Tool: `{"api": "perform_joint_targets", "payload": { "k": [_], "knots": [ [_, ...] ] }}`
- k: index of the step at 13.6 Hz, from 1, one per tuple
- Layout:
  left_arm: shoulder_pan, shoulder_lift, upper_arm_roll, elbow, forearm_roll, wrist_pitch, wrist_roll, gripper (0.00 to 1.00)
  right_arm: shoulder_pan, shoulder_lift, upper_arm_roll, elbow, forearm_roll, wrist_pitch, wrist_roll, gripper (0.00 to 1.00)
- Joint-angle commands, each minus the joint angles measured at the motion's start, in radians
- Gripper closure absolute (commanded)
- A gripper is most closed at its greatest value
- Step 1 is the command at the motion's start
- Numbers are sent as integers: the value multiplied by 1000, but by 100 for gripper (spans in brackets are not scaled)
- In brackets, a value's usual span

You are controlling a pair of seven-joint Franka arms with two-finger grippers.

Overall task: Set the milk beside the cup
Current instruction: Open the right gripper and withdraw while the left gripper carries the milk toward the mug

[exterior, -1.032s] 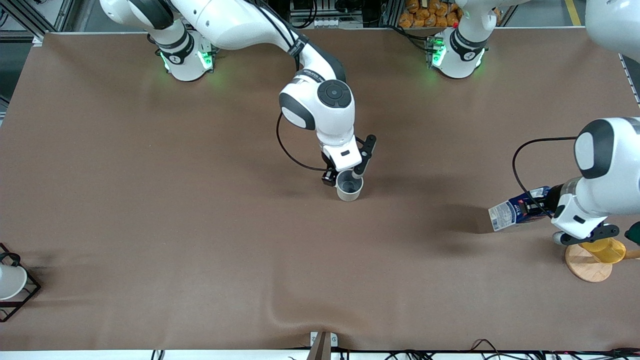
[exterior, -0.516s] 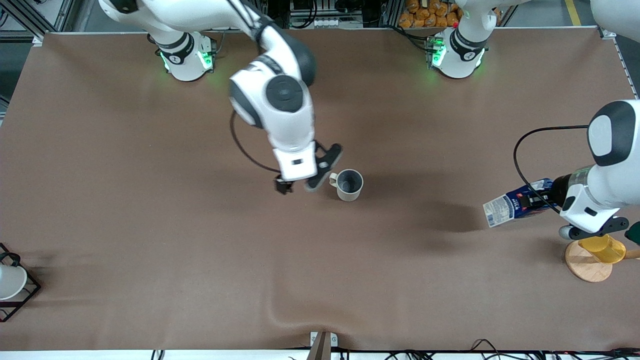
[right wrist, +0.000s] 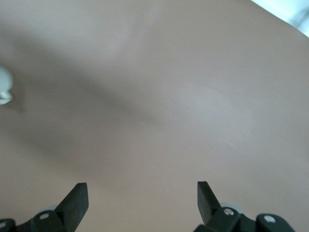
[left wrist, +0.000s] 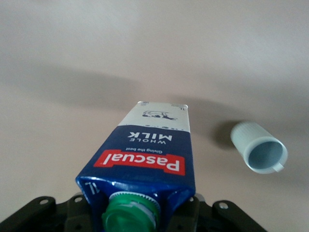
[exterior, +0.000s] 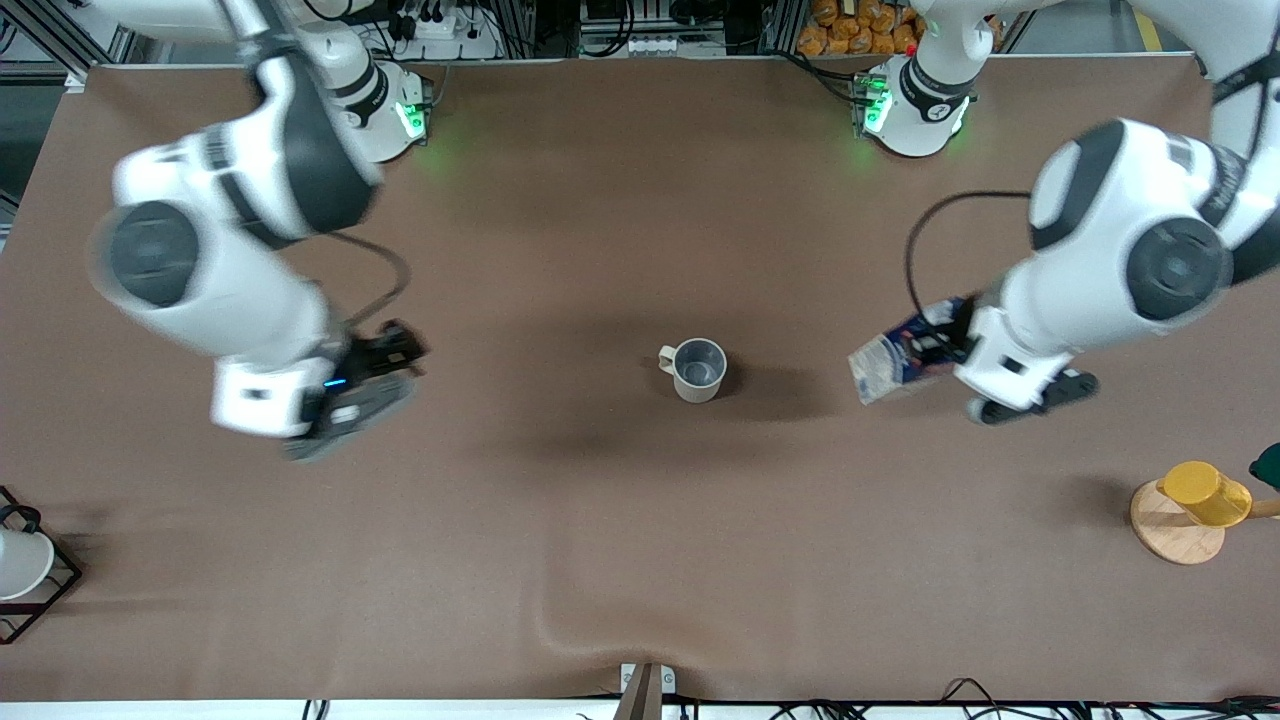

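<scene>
The beige cup (exterior: 697, 369) stands upright mid-table, handle toward the right arm's end; it also shows in the left wrist view (left wrist: 259, 152). My left gripper (exterior: 950, 350) is shut on the milk (exterior: 892, 362), a dark blue carton held tilted in the air over the table beside the cup, toward the left arm's end. In the left wrist view the milk (left wrist: 145, 159) shows its green cap, red label and whitish base. My right gripper (exterior: 375, 385) is open and empty over bare table toward the right arm's end; its fingers (right wrist: 77, 200) stand wide apart.
A yellow cup (exterior: 1205, 493) hangs on a wooden mug stand near the left arm's end. A white cup in a black wire rack (exterior: 25, 570) sits at the right arm's end, near the front camera. A ridge in the brown cloth (exterior: 560, 630) runs near the front edge.
My left gripper has carried the milk from beside the yellow cup toward the beige cup. My right gripper has let go of the cup and swung away toward the right arm's end.
</scene>
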Motion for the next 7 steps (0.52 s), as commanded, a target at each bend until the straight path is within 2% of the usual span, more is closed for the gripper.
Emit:
{"api": "perform_joint_targets", "payload": {
  "k": [1,3,5,6,7],
  "knots": [
    [2,-9,-131,-16,3,-11,-161,50,-198,-78,22,-114,13,16,16,0],
    [-80,16,-158,-19,3,10,-230,50,-281,-112,25,-131,22,2,17,0],
    [-175,49,-158,-31,3,99,-348,50,-286,-236,19,-221,15,-1,17,0],
    [-217,68,-156,-44,7,142,-394,50,-268,-328,-22,-296,12,-3,17,0],
    [-245,79,-156,-57,17,170,-430,50,-195,-406,-107,-355,12,-7,19,0]
  ]
}}
